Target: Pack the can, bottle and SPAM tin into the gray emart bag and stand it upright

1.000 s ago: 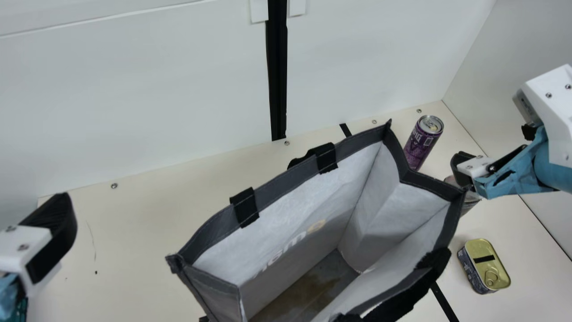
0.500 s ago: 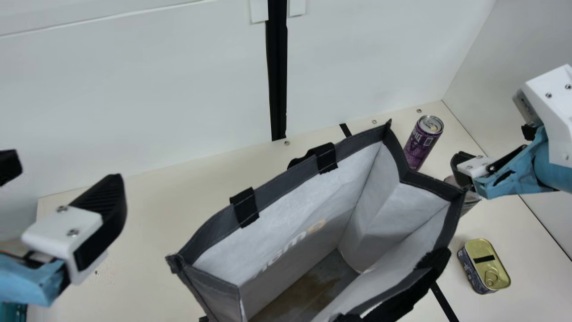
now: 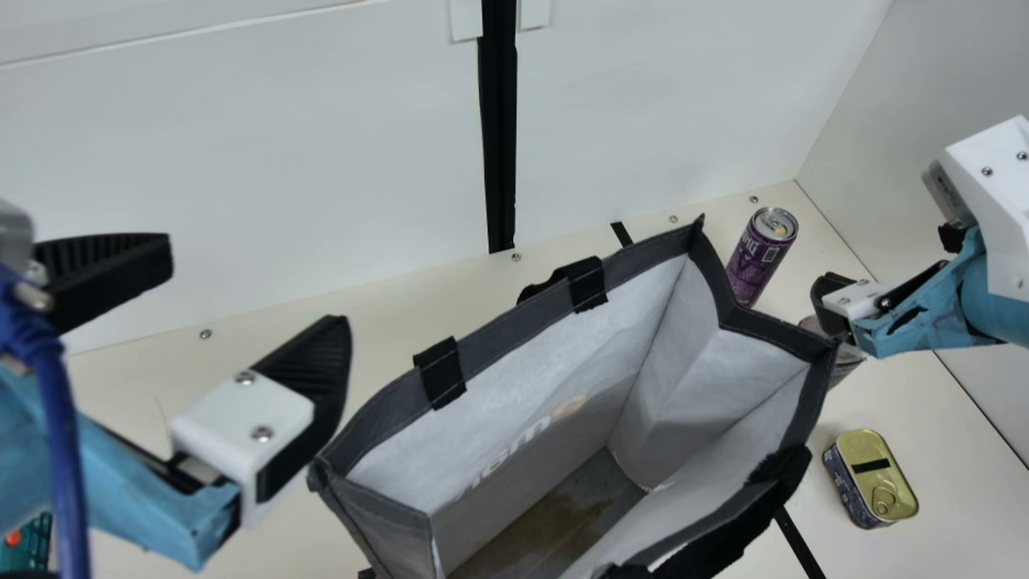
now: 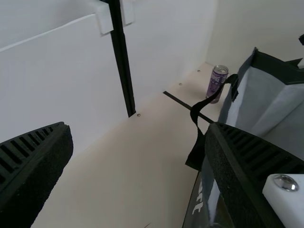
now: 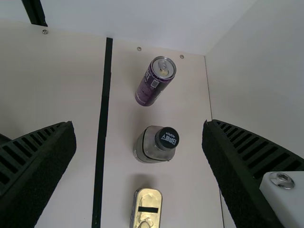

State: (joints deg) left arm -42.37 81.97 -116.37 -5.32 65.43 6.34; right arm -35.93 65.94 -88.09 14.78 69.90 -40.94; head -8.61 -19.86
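L gripper [image 3: 256, 285], fingers apart, is farther right vs 1 s ago, near emart bag [image 3: 522, 402]; R gripper [image 3: 834, 305] is unmoved, fingers apart. Right of bag, far to near: can [image 3: 757, 257], bottle [image 5: 151, 146], SPAM tin [image 3: 875, 476]. Can, bottle & bag carry print.

A: Main view, surroundings. Cream table [image 3: 949, 434]; white back wall [image 3: 281, 161] behind it, side wall [image 3: 884, 145] meeting it at a corner.
B: Noted. On the back wall: black vertical strip [image 3: 500, 137], white tabs [image 3: 466, 20] flanking its upper part.
A: Tabletop fittings?
B: Screws [image 3: 516, 257] spaced along the rear edge. Black tape line [image 5: 102, 118], straight, running from near that edge across the surface.
A: Lower left corner, main view?
B: Teal object [image 3: 30, 540], partly visible, reddish spot. Identity undetermined.
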